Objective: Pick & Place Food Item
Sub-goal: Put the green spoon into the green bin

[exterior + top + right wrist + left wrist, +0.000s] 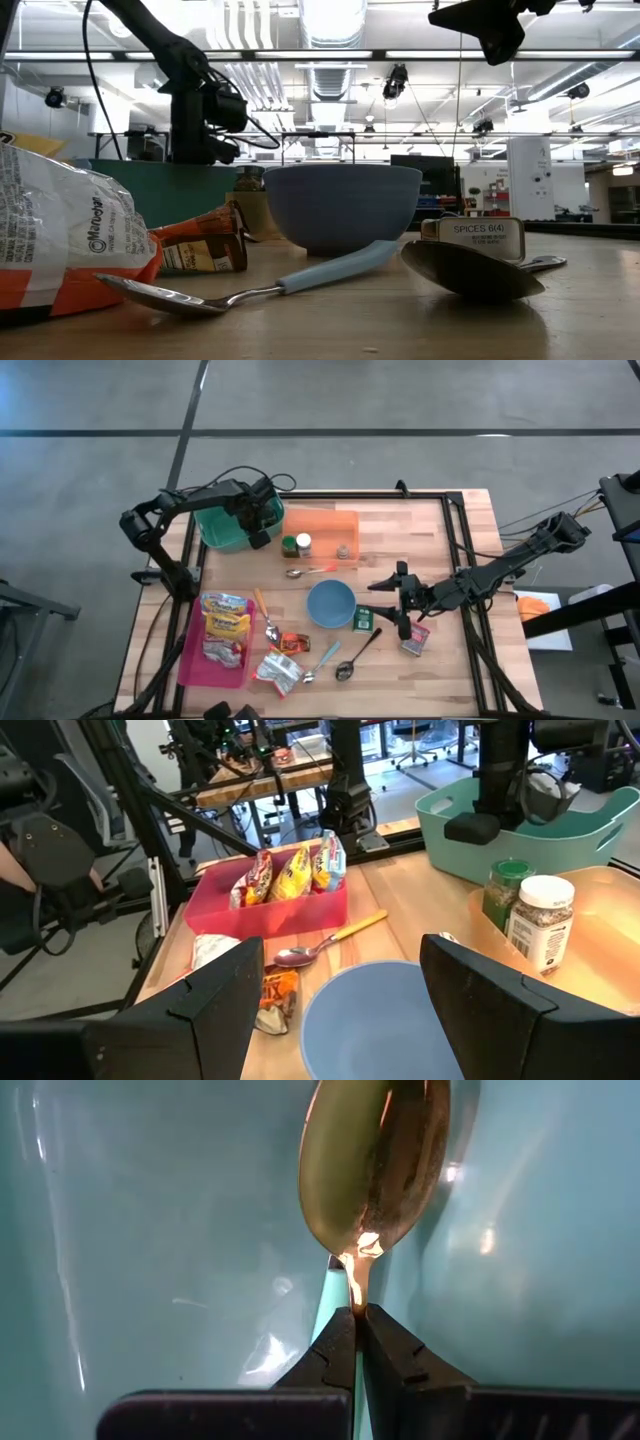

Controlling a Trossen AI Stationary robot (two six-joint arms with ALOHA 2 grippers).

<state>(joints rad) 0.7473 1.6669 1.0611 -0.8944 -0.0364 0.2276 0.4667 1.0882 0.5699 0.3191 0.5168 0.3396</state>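
Snack bag (60,240) nearest; food waits at the bench's (440,530) seven o'clock.
Teal tub (222,530), eleven o'clock: left tool (357,1320) pinches a spoon (375,1160), which may slip. Right tool (400,602), four o'clock, gapes empty beside blue bowl (331,603), risking a knock.

Small tin (478,238) behind spoon, low view: label reads "SPICES 6(4)", smaller line beneath too small to read. Snack bag (62,240) at left: partial brand word, letters not clearly legible.
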